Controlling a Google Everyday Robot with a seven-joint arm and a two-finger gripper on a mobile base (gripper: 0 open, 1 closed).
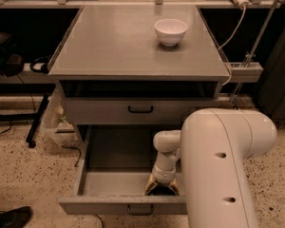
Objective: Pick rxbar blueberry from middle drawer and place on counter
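The middle drawer is pulled open at the bottom of the cabinet, its small black handle facing me. My gripper reaches down into the drawer's front right part, its yellowish fingers low near the drawer floor. Something dark lies between the fingers, but I cannot tell what it is. The rxbar blueberry does not show clearly; it is hidden or under the gripper. The counter is the flat grey top of the cabinet.
A white bowl stands at the back right of the counter. Another grey drawer front with a black handle sits shut above the open drawer. My white arm fills the lower right. A shoe lies on the floor at left.
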